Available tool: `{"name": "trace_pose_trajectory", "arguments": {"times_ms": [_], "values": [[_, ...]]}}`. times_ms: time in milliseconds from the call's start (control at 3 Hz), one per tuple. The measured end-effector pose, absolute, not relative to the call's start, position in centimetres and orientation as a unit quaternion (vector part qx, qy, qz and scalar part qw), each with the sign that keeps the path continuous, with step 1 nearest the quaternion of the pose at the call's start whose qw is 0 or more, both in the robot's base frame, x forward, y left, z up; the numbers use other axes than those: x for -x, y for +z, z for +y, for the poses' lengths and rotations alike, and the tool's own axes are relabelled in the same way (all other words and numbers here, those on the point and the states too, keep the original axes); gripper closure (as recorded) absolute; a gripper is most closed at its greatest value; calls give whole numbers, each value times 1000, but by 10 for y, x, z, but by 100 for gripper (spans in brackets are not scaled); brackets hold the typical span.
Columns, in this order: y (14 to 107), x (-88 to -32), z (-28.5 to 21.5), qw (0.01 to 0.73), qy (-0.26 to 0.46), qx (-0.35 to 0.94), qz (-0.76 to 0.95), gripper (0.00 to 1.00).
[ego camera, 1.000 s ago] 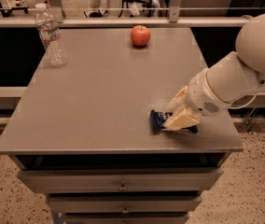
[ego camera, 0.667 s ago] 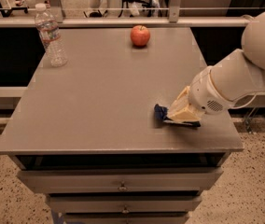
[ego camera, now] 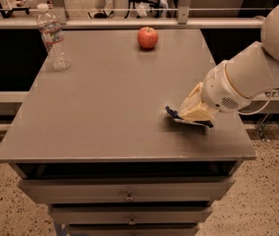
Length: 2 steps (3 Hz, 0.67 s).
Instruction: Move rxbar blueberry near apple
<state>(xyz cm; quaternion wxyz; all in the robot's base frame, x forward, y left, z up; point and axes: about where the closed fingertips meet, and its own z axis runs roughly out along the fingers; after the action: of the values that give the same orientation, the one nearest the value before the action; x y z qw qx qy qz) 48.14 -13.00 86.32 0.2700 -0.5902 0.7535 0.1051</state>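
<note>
The rxbar blueberry (ego camera: pixel 172 113) is a dark blue wrapper at the table's front right. Only its left end and a strip of its lower edge show from under my gripper (ego camera: pixel 194 111). The gripper's cream fingers (ego camera: pixel 197 113) are closed over the bar and hold it at or just above the tabletop. The red apple (ego camera: pixel 148 37) stands at the far middle of the table, well away from the bar and gripper. My white arm (ego camera: pixel 250 75) comes in from the right.
A clear plastic water bottle (ego camera: pixel 54 37) stands upright at the far left of the grey table (ego camera: pixel 100 107). The table's right edge is close to the gripper. Drawers (ego camera: pixel 127 191) sit below the front edge. A rail runs behind the table.
The gripper and the blue bar have shifted slightly up and to the right together. The apple and the bottle have not moved.
</note>
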Motion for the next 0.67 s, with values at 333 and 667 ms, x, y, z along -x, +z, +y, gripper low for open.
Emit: {"name": "trace_pose_trajectory", "arguments": {"times_ms": [333,667], "values": [[891,-502,-137,299,71,599,739,100],[891,-502,-137,299,71,599,739,100]]}}
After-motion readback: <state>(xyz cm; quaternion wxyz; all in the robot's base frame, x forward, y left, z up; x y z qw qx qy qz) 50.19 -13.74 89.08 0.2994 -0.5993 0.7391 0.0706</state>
